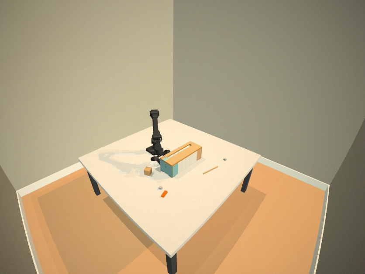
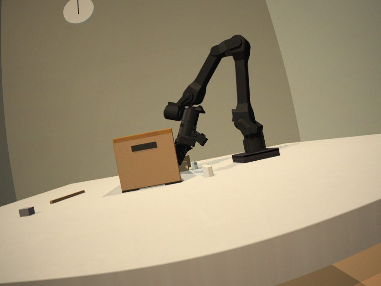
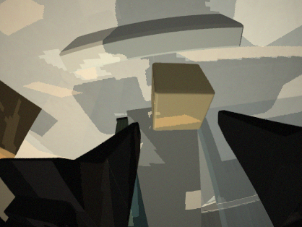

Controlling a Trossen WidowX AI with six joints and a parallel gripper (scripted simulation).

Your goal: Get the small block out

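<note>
A small tan block (image 3: 182,92) (image 2: 186,163) lies on the table (image 1: 191,212) (image 2: 215,215), just past the teal end of the box (image 1: 184,150) (image 2: 144,166) on the robot's side. My gripper (image 3: 179,122) (image 2: 182,158) (image 1: 155,159) is open and tilted, low beside the box's corner. In the wrist view the block sits centred just beyond my fingertips, with nothing between the fingers. In the top view my gripper hides the block.
A larger tan cube (image 1: 147,170) (image 3: 14,116) stands left of the block. A cream block and a small grey piece lie close by. A grey block (image 1: 160,187), an orange block (image 1: 163,193), a wooden stick (image 1: 210,170) (image 2: 67,196) and another grey block (image 1: 224,159) (image 2: 26,211) lie farther off.
</note>
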